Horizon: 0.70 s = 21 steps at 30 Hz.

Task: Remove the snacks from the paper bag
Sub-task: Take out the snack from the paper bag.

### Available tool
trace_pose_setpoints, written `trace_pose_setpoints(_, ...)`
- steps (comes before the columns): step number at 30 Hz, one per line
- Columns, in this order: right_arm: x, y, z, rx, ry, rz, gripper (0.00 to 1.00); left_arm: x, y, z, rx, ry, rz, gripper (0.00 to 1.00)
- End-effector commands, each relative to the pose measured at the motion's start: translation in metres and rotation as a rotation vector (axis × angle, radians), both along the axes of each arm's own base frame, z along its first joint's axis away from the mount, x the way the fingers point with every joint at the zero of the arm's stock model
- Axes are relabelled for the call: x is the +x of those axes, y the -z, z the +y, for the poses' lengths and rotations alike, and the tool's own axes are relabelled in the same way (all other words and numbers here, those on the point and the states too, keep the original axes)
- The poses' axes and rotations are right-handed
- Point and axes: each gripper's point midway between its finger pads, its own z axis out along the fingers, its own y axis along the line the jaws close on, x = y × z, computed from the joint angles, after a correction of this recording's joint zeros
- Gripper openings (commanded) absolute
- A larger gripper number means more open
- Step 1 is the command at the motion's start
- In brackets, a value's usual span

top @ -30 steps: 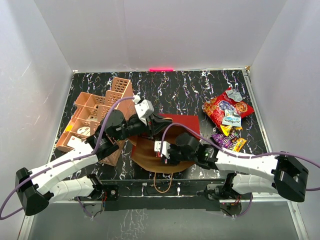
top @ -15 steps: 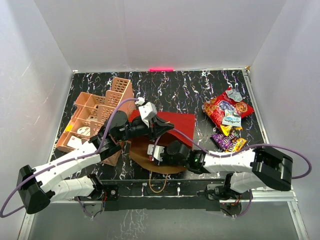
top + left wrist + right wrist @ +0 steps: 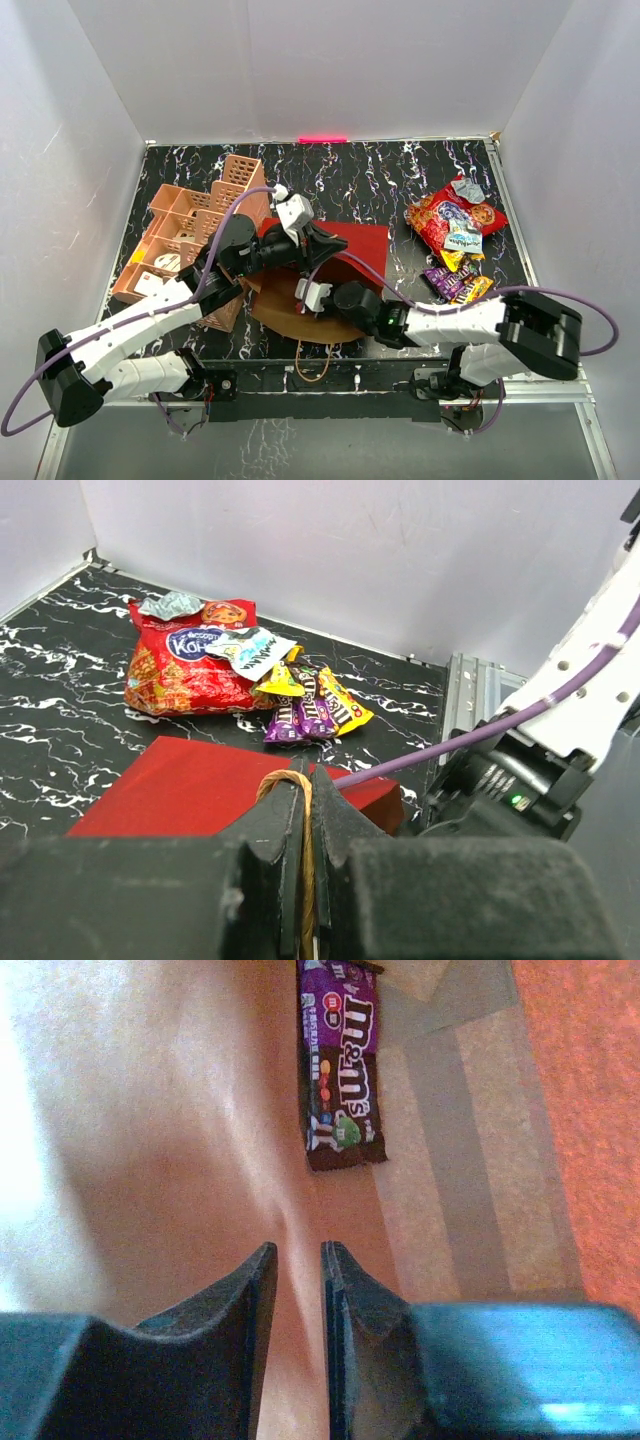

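Note:
The paper bag (image 3: 362, 244) lies on its side, dark red outside, with its brown mouth (image 3: 283, 318) facing the arms. My left gripper (image 3: 308, 780) is shut on its twisted paper handle (image 3: 286, 779) and holds the mouth up. My right gripper (image 3: 298, 1250) is inside the bag, jaws a narrow gap apart with nothing between them. A purple and brown candy packet (image 3: 340, 1070) lies on the kraft floor just ahead of it. Outside, at the right, rest the red cookie bag (image 3: 450, 215) and several small packets (image 3: 458, 282).
A salmon-pink lattice organizer (image 3: 185, 235) stands at the left, close behind my left arm. The second handle loop (image 3: 318, 362) hangs over the near table edge. White walls close in the table on three sides.
My right arm has pushed its gripper deeper into the bag's mouth. The left gripper has kept its hold on the handle, shifting slightly with the bag.

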Motion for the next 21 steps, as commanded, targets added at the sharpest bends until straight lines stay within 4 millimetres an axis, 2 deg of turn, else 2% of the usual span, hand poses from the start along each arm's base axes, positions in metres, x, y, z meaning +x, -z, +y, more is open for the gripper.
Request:
trace_pose_setpoints(1, -0.023, -0.03, -0.001, 0.023, -0.089, -0.02, 0.3, 0.016, -0.036, 0.01, -0.082, -0.061, -0.019, 0.0)
trace_pose_setpoints(6, -0.062, -0.054, 0.002, 0.067, -0.188, -0.011, 0.37, 0.032, -0.034, 0.016, -0.108, -0.069, 0.027, 0.0)
trace_pose_setpoints(12, -0.088, -0.058, 0.01, 0.066, -0.252, 0.015, 0.41, 0.033, -0.027, 0.019, -0.088, -0.064, 0.036, 0.0)
trace_pose_setpoints(15, -0.086, -0.064, 0.016, 0.041, -0.25, -0.012, 0.42, 0.033, -0.03, 0.015, -0.09, -0.042, 0.035, 0.0)
trace_pose_setpoints(21, -0.05, -0.082, 0.019, -0.046, -0.113, -0.15, 0.39, 0.032, -0.033, 0.008, -0.115, -0.017, 0.069, 0.0)
